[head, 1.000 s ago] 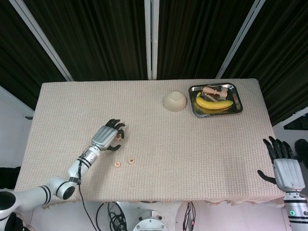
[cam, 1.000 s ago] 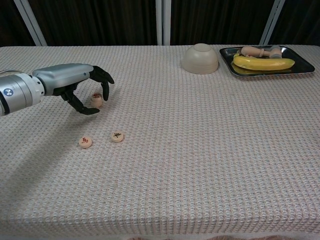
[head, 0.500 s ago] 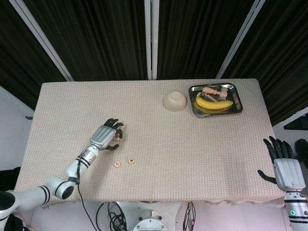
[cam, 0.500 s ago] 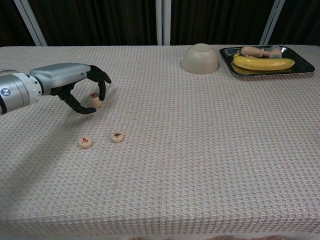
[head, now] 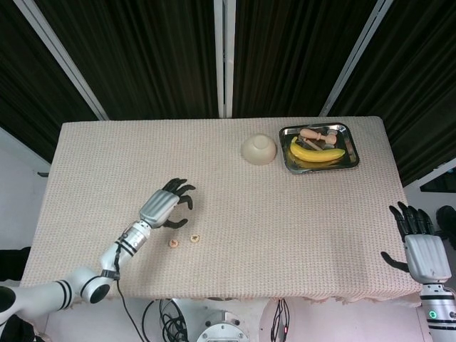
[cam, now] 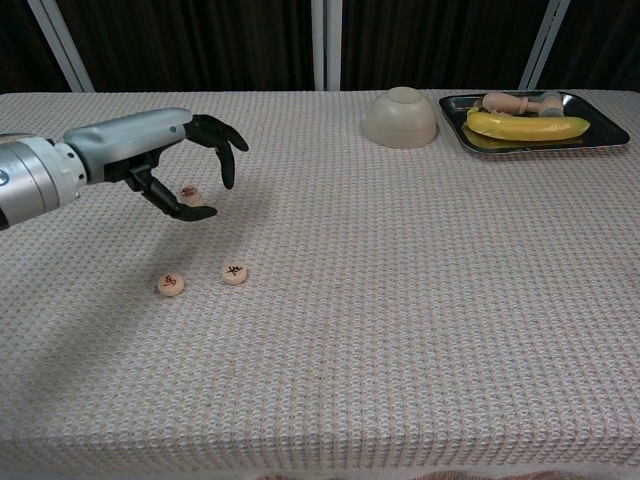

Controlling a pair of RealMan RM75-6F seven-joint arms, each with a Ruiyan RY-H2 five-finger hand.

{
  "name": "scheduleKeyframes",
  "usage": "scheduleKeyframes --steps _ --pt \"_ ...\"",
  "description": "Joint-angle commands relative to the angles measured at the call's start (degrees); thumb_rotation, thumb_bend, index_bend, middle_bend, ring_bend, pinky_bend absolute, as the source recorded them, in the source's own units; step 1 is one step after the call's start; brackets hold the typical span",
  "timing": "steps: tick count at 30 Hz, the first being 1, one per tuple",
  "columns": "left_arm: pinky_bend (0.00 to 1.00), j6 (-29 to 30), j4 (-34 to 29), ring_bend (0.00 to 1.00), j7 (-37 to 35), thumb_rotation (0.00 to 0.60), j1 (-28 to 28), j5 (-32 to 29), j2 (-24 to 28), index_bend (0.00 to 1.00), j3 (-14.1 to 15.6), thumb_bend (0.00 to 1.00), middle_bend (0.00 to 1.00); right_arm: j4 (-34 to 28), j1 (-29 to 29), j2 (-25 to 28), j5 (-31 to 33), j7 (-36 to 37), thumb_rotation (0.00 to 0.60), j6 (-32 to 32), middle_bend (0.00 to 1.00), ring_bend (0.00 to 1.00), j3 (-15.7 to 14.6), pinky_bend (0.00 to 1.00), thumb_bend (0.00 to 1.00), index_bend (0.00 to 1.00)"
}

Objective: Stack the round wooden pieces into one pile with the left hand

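Observation:
My left hand (cam: 165,160) hovers over the left part of the table and holds nothing, its fingers spread; one round wooden piece (cam: 190,194) sits on the cloth behind its thumb. In the head view the left hand (head: 167,206) hides that piece. Two more round wooden pieces lie flat and apart on the cloth just in front of the hand: one with a red mark (cam: 171,285) (head: 172,244) and one with a dark mark (cam: 235,272) (head: 193,238). My right hand (head: 420,246) rests off the table's right edge, fingers apart and holding nothing.
An upturned beige bowl (cam: 400,117) (head: 258,149) stands at the back right. Beside it a metal tray (head: 313,126) holds a banana (cam: 527,125) and small wooden items. A woven beige cloth covers the table.
My left hand has risen and shifted right, toward the two loose pieces, leaving the other piece on the cloth, and its fingers are about as open as before. The right hand has not moved.

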Motion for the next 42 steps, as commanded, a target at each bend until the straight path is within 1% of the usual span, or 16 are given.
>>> scheduleKeyframes --steps 1,4,6,11,19,27,35,42 --pt "0.00 -0.1 -1.9 0.00 1.4 0.600 0.1 0.9 0.3 0.44 1.0 0.26 0.13 0.0 0.0 -0.1 -0.1 0.1 0.600 0.1 0.00 0.00 0.0 0.00 0.09 0.00" --pt "0.00 -2.6 -4.0 0.00 4.4 0.600 0.0 -0.6 0.7 0.40 2.0 0.23 0.11 -0.1 -0.2 0.0 -0.3 0.5 0.600 0.5 0.00 0.00 0.0 0.00 0.09 0.00" --pt "0.00 -3.7 -5.1 0.00 6.4 0.600 0.0 -2.4 0.5 0.37 2.1 0.21 0.10 -0.1 -0.2 0.0 -0.3 0.8 0.600 0.6 0.00 0.00 0.0 0.00 0.09 0.00" --pt "0.00 -4.5 -5.6 0.00 8.1 0.600 0.3 -4.1 -0.8 0.37 2.3 0.20 0.10 0.3 -0.2 0.0 -0.4 1.1 0.600 0.7 0.00 0.00 0.0 0.00 0.09 0.00" --pt "0.00 -4.8 -8.1 0.00 8.1 0.600 0.7 -4.3 0.6 0.37 2.7 0.20 0.10 0.9 -0.2 -0.2 -0.3 1.7 0.600 0.6 0.00 0.00 0.0 0.00 0.09 0.00" --pt "0.00 -4.1 -5.7 0.00 9.6 0.600 1.2 -3.6 -1.7 0.39 3.5 0.20 0.10 0.9 -0.5 -0.1 -0.3 2.0 0.600 0.9 0.00 0.00 0.0 0.00 0.09 0.00" --pt "0.00 -3.4 -4.7 0.00 8.2 0.600 1.6 -2.8 -2.5 0.44 3.5 0.22 0.10 0.8 -0.4 -0.1 -0.4 1.9 0.600 0.7 0.00 0.00 0.0 0.00 0.09 0.00" --pt "0.00 -3.8 -4.2 0.00 6.8 0.600 1.6 -2.6 -2.4 0.47 3.3 0.25 0.10 0.7 -0.3 0.0 -0.3 1.8 0.600 0.5 0.00 0.00 -0.1 0.00 0.09 0.00"
